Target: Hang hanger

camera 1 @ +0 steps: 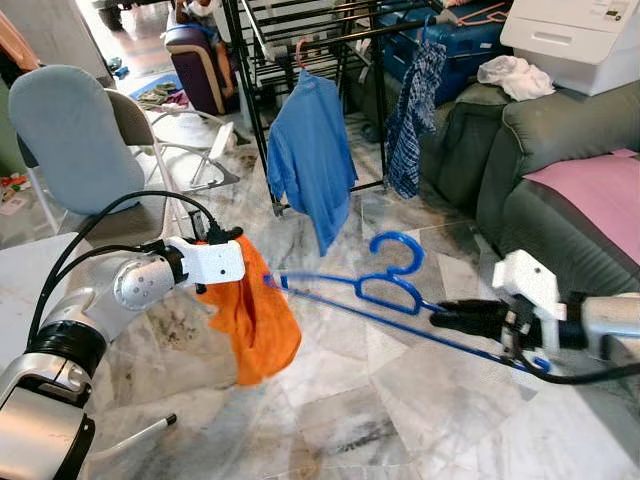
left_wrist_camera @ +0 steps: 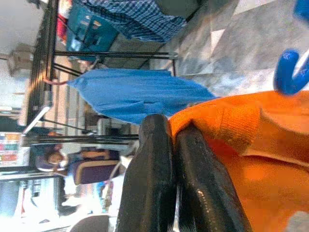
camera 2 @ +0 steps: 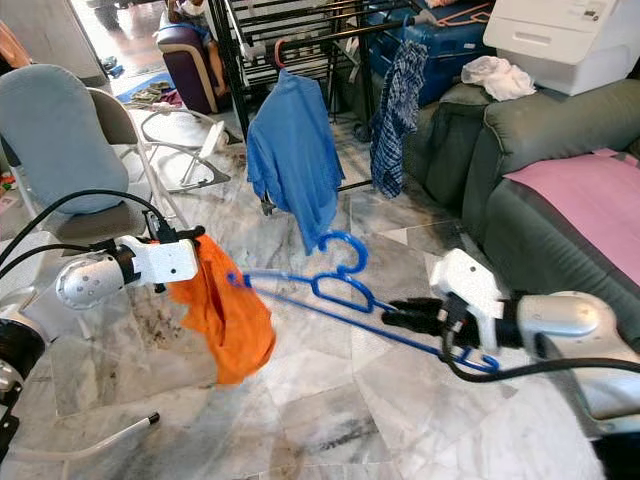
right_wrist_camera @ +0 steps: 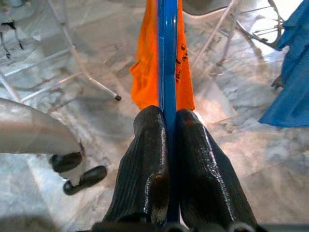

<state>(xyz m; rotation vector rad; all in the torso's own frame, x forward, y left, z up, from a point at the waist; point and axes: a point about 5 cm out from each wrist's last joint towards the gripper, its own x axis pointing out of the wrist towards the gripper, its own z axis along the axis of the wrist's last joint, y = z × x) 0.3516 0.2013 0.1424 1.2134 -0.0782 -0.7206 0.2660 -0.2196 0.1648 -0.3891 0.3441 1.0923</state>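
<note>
Right tool [camera 1: 440, 318] clamped on the blue hanger [camera 1: 385, 290] bar, at 4 o'clock in the head view; left tool [left_wrist_camera: 174, 145] pinched shut on the orange shirt [camera 1: 250, 320] at 9 o'clock, shirt hanging beside the hanger's far end. Hanger held level above the floor, hook up, well apart from the rack [camera 1: 300, 40] at 12 o'clock. Judgement: seat the shirt squarely first, keep the bar level, then carry the hook to a free rail beside the blue shirt [camera 1: 310, 150]

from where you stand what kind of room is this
Most likely a home living room used for drying laundry: a grey sofa, a black drying rack with a blue shirt hung on it, and a marble tile floor.
</note>
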